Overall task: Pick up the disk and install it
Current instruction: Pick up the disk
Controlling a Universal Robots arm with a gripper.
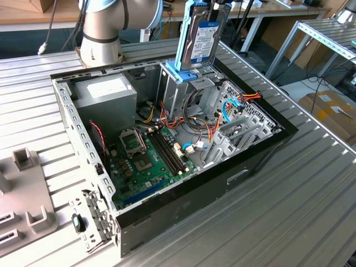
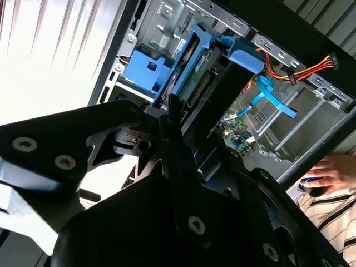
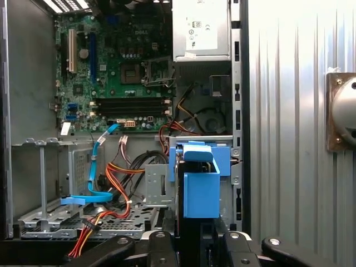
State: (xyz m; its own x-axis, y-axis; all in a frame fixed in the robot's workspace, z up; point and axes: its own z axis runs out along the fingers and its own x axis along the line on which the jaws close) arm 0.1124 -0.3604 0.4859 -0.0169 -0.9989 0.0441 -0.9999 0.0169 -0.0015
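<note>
The arm (image 1: 102,25) holds its end effector (image 3: 194,245) pointing straight down, clamped on the upright disk (image 1: 201,39).

One disk (image 1: 201,39) is above one open computer case (image 1: 183,208). Inside that case are one motherboard (image 1: 147,161) and one grey power box (image 1: 105,94).

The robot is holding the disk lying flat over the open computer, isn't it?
Not quite. The gripper does hold the disk over the open computer, but the disk is not lying flat. It stands upright on its end, as the exterior view shows.
</note>
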